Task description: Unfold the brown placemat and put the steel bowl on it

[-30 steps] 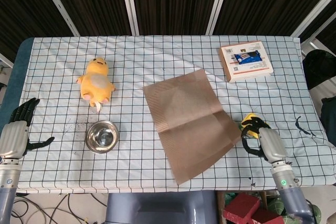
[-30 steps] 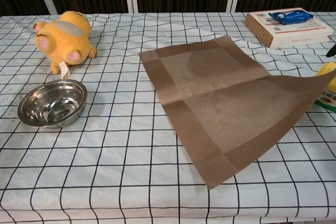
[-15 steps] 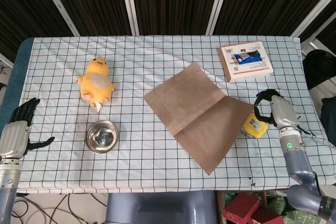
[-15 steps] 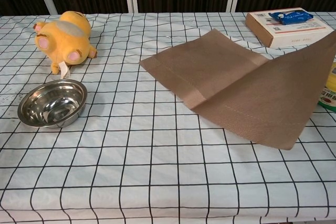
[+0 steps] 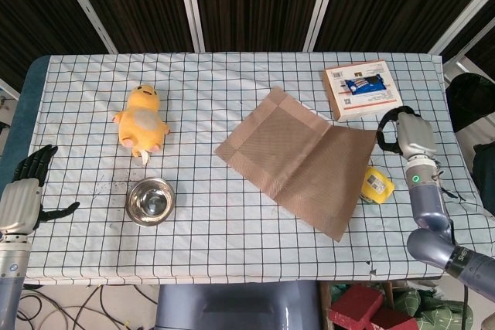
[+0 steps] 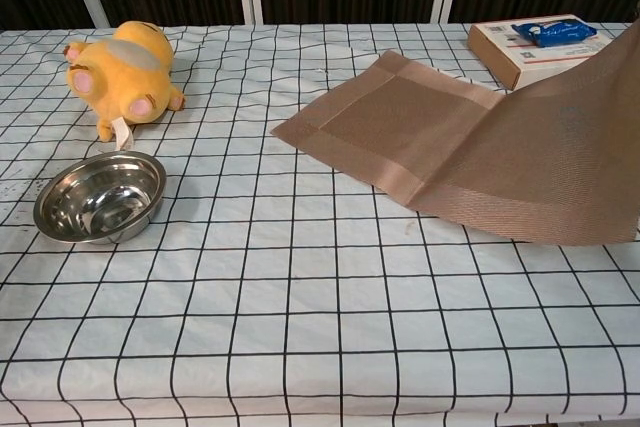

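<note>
woven brown placemat (image 5: 298, 156) mid-unfold, right flap lifted in right hand (image 5: 404, 134) grip | round steel bowl (image 5: 151, 201) unplaced | left hand (image 5: 29, 187) fingers apart, empty

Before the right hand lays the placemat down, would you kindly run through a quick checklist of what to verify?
1. Right hand grips the placemat edge: ok; that half is lifted.
2. Placemat fully unfolded and flat: not ok, right half raised.
3. Landing area free: not ok, yellow item lies beside or under the raised half.
4. Cardboard box apart from the mat: ok.
5. Steel bowl upright, untouched: ok.
6. Left hand holds nothing: ok, open at the table's edge.
</note>
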Tool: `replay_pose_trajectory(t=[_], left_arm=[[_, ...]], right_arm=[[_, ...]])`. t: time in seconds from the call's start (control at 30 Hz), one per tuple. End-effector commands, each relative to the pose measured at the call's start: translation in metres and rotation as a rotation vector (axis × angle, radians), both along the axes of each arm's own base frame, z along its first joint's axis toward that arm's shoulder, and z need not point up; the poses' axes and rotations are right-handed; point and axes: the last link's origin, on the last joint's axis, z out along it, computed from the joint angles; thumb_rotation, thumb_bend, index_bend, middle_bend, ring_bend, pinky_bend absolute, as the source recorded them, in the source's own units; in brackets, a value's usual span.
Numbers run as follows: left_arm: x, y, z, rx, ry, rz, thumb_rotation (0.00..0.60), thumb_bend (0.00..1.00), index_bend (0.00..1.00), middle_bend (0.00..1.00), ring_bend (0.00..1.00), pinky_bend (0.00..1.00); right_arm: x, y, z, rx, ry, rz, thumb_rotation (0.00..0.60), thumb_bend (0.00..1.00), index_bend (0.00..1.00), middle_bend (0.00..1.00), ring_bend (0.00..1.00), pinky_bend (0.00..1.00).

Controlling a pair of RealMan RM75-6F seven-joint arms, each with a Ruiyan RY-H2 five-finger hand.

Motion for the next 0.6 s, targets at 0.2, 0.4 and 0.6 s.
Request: replay_pose_trajectory(t=[0.2, 0.4, 0.6], left_arm=[[0.001, -0.001, -0.003, -0.018, 0.005, -0.001, 0.6, 0.02, 0.0, 0.01, 0.0, 0.07], [0.003, -0.002, -0.004, -0.019, 0.008, -0.001, 0.6, 0.02, 0.0, 0.0, 0.0, 0.07], [0.009, -0.003, -0.005, -0.021, 0.014, -0.015, 0.6, 0.02, 0.0, 0.01, 0.0, 0.07]], right_arm=[[-0.01, 0.014, 0.001, 0.017, 0.047, -0.022, 0.6, 0.12, 0.04, 0.06, 0.1, 0.22], [-0.019, 0.041, 0.013, -0.026, 0.021, -0.012, 0.6, 0.1, 0.0, 0.02, 0.08, 0.21], [-0.032, 0.078, 0.027, -0.065, 0.019, 0.01, 0.6, 0.08, 0.0, 0.0, 0.05, 0.21]])
